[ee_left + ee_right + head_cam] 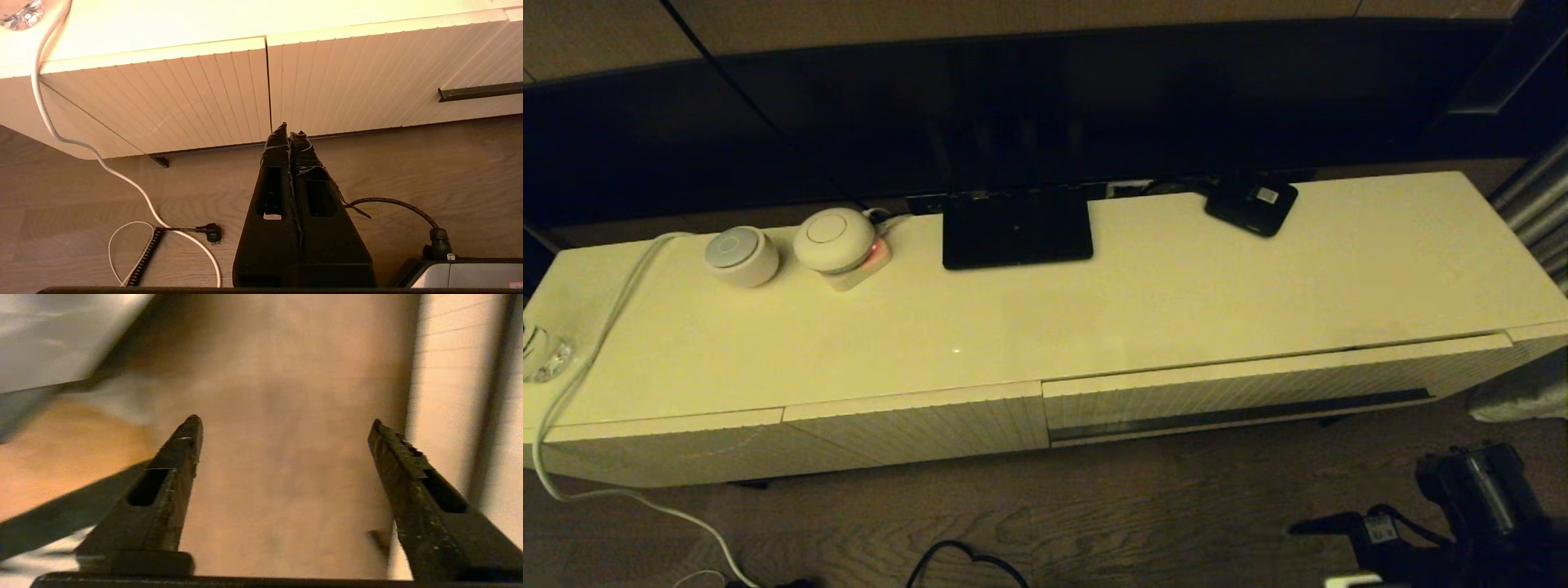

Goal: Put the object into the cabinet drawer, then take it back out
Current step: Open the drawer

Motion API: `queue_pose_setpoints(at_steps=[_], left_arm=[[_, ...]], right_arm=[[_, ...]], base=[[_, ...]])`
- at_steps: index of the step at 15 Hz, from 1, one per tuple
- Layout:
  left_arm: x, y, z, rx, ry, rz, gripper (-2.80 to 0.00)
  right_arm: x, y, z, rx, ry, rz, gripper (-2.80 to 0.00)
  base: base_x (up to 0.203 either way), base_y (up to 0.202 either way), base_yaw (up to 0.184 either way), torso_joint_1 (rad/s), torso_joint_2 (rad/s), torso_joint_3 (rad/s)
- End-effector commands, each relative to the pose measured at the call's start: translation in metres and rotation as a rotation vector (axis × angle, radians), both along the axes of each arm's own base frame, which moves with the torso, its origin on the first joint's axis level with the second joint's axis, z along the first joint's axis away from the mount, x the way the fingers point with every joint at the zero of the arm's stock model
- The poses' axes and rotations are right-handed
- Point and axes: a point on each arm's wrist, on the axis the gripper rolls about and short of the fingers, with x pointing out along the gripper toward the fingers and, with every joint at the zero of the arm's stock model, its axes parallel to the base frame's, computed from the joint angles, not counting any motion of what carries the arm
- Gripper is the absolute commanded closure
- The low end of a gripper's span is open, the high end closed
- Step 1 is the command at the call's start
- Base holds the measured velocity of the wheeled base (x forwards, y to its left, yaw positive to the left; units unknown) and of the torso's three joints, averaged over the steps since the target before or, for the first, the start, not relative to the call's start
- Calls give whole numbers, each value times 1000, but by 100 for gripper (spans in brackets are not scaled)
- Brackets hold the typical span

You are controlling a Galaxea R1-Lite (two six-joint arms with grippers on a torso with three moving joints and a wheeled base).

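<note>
The black folding umbrella shows in no view. The wide cream ribbed cabinet drawer (1258,384) with its long dark slot handle (1241,412) sits pushed in on the cabinet's right half; its interior is hidden. The drawer front (367,77) and handle (480,92) also appear in the left wrist view. My left gripper (288,132) is shut on nothing, low over the floor before the seam between two fronts. My right gripper (284,422) is open and empty above the wooden floor, a ribbed front (449,396) beside it. The right arm (1478,498) is low at the right.
On the cabinet top (1176,302) stand a flat black box with a white label (1251,204), a black screen stand (1016,229) and two round white devices (740,255) (834,238). A white cable (596,343) hangs over the left end. Cables lie on the floor (135,204).
</note>
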Motion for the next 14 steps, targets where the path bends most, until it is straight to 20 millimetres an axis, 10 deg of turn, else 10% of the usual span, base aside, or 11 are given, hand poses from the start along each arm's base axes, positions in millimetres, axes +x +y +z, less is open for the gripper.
queue_pose_setpoints(at_steps=[1, 14], left_arm=[[0, 0, -1, 0, 3, 1, 0], [0, 0, -1, 0, 3, 1, 0]], right_arm=[[22, 6, -12, -15, -17, 29, -280], [85, 19, -17, -22, -112, 38, -280]], base=[[0, 0, 0, 0, 0, 0], [0, 0, 0, 0, 0, 0]])
